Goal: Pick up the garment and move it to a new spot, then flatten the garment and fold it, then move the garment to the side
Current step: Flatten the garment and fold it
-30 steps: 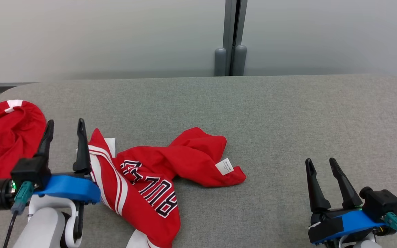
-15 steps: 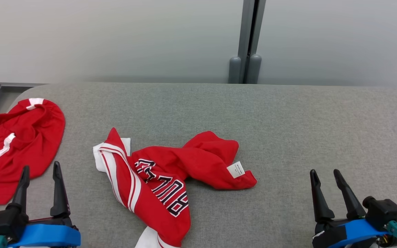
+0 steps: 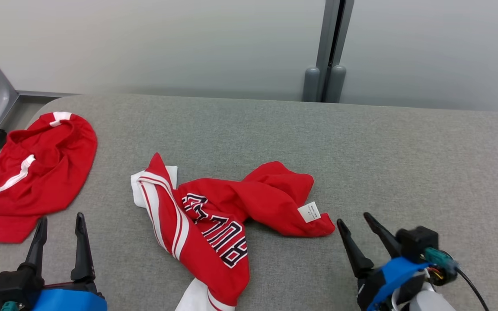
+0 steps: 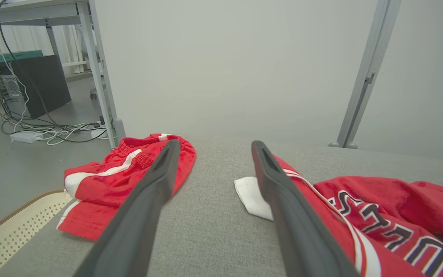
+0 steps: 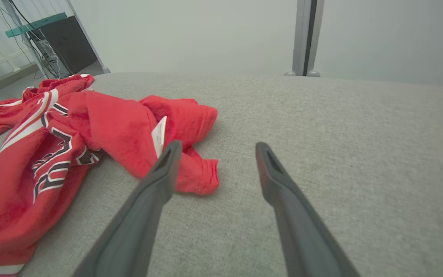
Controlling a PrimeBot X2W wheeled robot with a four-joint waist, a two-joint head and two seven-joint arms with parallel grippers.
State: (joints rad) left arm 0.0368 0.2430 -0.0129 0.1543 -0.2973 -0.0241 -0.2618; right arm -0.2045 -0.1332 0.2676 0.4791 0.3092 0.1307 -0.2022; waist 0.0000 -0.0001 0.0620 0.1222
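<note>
The garment (image 3: 231, 207), a red jersey with white trim and dark lettering, lies crumpled on the grey table (image 3: 383, 147), its white label facing up at the right end. My left gripper (image 3: 61, 218) stands open at the lower left, apart from the jersey's white sleeve edge. In the left wrist view its open fingers (image 4: 214, 143) frame bare table, with the jersey (image 4: 379, 215) to their right. My right gripper (image 3: 353, 218) is open just right of the label end. In the right wrist view, the left finger of that gripper (image 5: 218, 144) overlaps the jersey's hem (image 5: 110, 127). Nothing is held.
Red shorts (image 3: 41, 164) with white stripes lie at the table's left end, also in the left wrist view (image 4: 121, 173). A grey post (image 3: 329, 52) stands behind the table. A cream perforated basket (image 4: 6, 231) and cables sit on the floor at left.
The head camera has swung left. My left gripper has drawn back from beside the jersey towards me. My right gripper has moved left, closer to the label end. Both stayed open.
</note>
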